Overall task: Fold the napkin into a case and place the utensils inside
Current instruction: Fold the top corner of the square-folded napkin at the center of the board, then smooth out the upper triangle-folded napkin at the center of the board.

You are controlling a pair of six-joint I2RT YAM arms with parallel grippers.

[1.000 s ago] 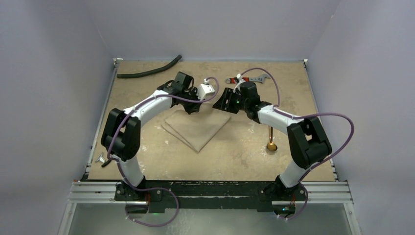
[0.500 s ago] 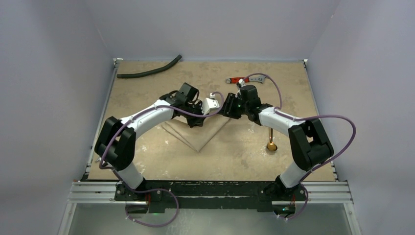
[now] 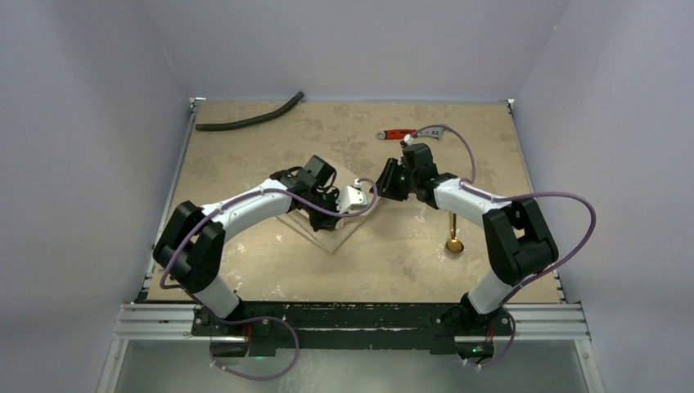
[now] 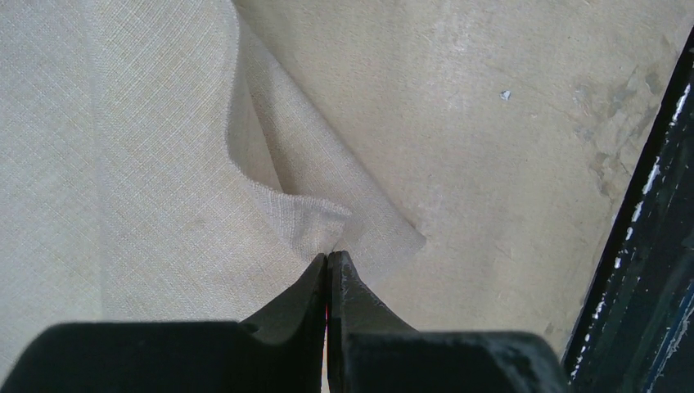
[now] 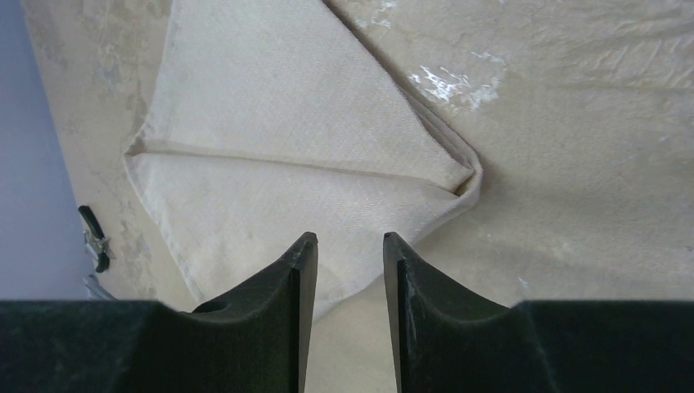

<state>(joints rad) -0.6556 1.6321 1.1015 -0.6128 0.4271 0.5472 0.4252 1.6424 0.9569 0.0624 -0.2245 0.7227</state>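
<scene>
The beige napkin [image 3: 337,234] lies folded at the table's middle, largely under my left arm. In the left wrist view its top layer [image 4: 123,164] curls up to a lifted corner [image 4: 315,223]. My left gripper [image 4: 329,259] [image 3: 329,219] is shut on that corner. My right gripper [image 5: 344,241] [image 3: 385,187] hovers open over the napkin's [image 5: 286,147] right point, with nothing between its fingers. One gold spoon [image 3: 453,242] lies on the table to the right, partly under the right arm.
A red-handled wrench [image 3: 407,133] lies at the back, behind the right gripper. A curved black hose [image 3: 250,120] lies at the back left. A small dark object [image 5: 94,237] sits near the table's left edge. Walls close in on three sides.
My left arm has swung toward the near right with the napkin corner, drawing the top layer over. The right gripper's jaws have narrowed and it has shifted slightly right.
</scene>
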